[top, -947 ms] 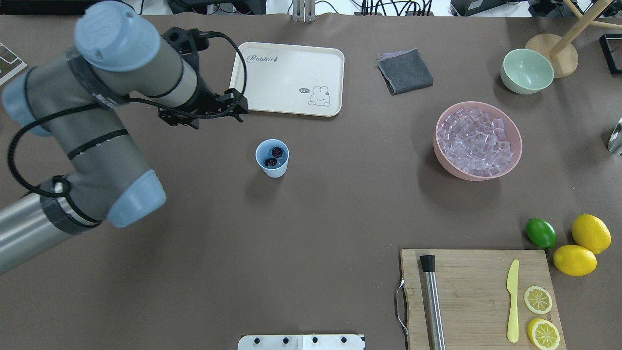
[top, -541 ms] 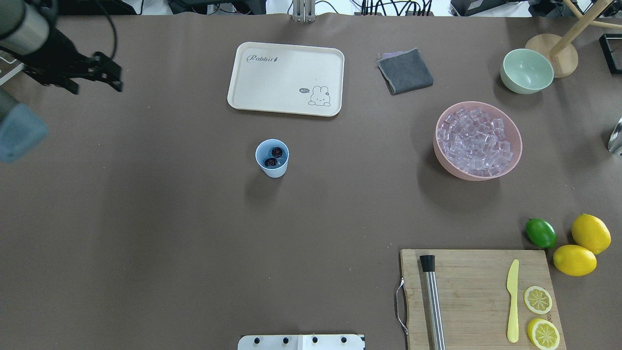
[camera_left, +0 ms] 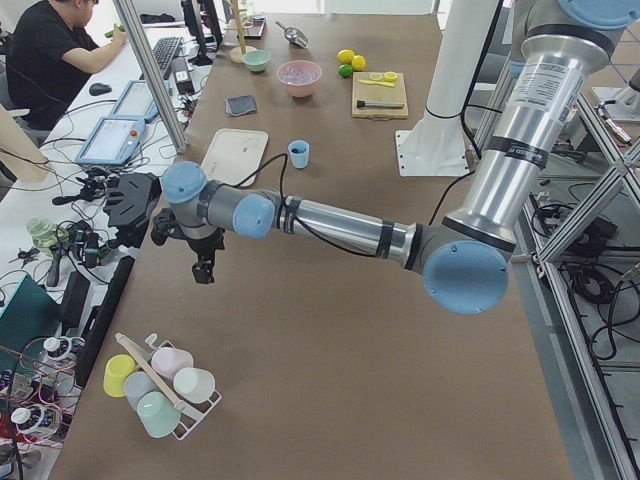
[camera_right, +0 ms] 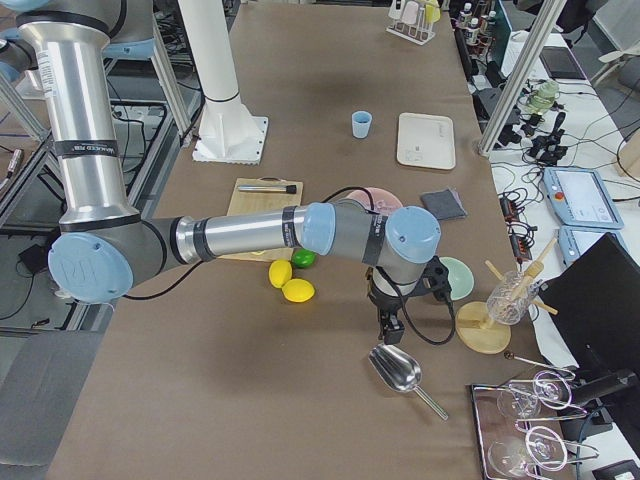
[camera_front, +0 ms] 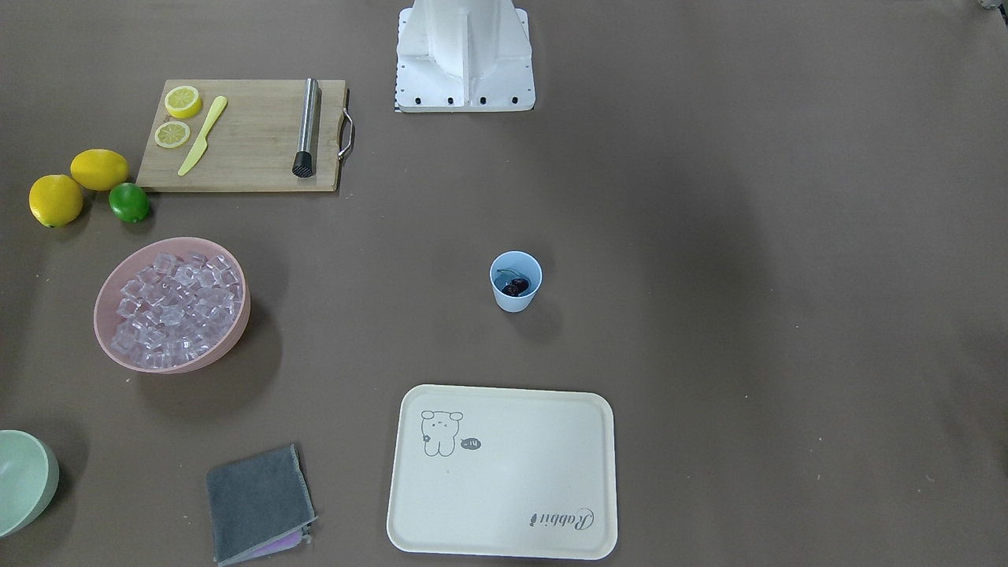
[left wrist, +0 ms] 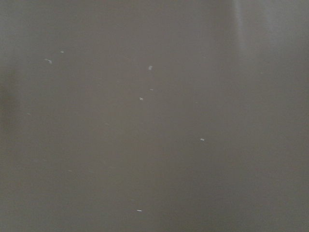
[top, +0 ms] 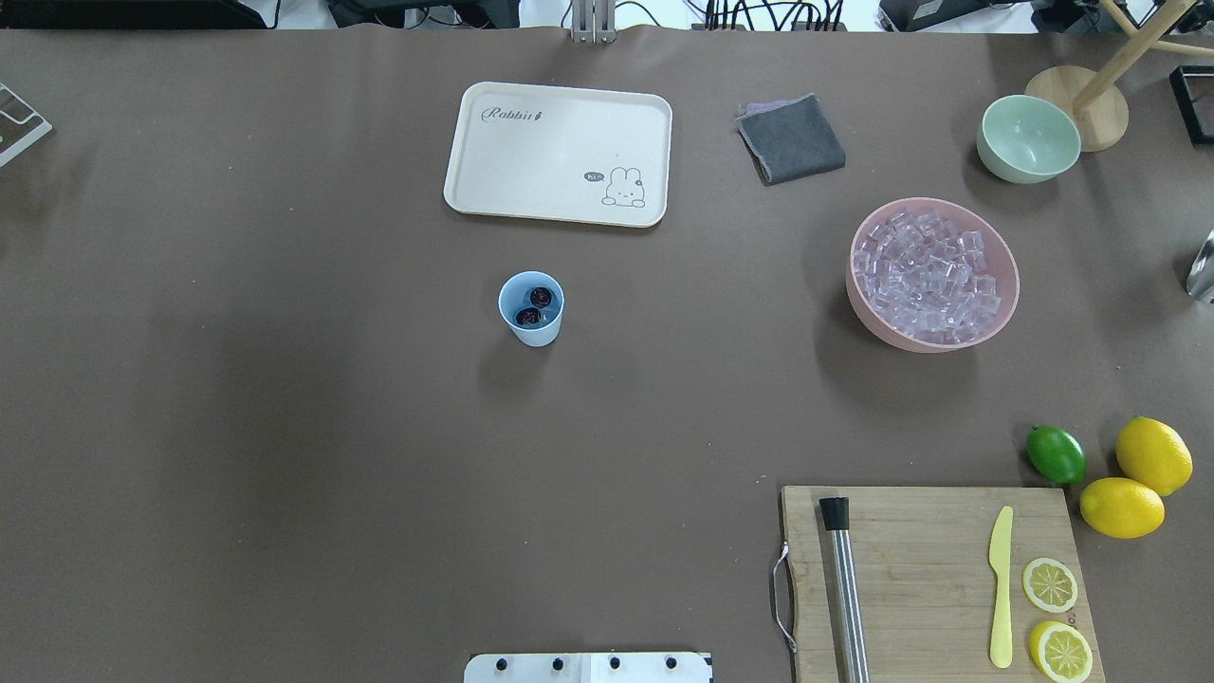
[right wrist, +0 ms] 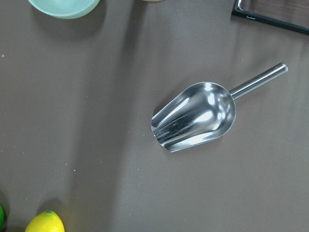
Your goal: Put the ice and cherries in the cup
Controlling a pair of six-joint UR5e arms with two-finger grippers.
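The light-blue cup (top: 531, 309) stands upright mid-table and also shows in the front view (camera_front: 516, 281). The two dark cherries (top: 533, 304) lie inside it. The clear ice cubes (top: 925, 273) fill the pink bowl (top: 1007, 302) to its right. No gripper shows in the overhead or front views. My left gripper (camera_left: 203, 268) hangs over bare table far to the left of the cup. My right gripper (camera_right: 388, 326) hangs high above a metal scoop (right wrist: 195, 116). I cannot tell whether either gripper is open or shut. The left wrist view shows only bare table.
A cream tray (top: 550, 161) lies behind the cup, with a grey cloth (top: 790, 138) and a pale green bowl (top: 1028, 138) further right. A cutting board (top: 920, 569) with muddler, knife and lemon slices, a lime (top: 1056, 454) and two lemons (top: 1153, 455) sit front right.
My left arm has pulled back to the left, from beside the tray to out of the overhead view. The cup with the cherries has not moved.
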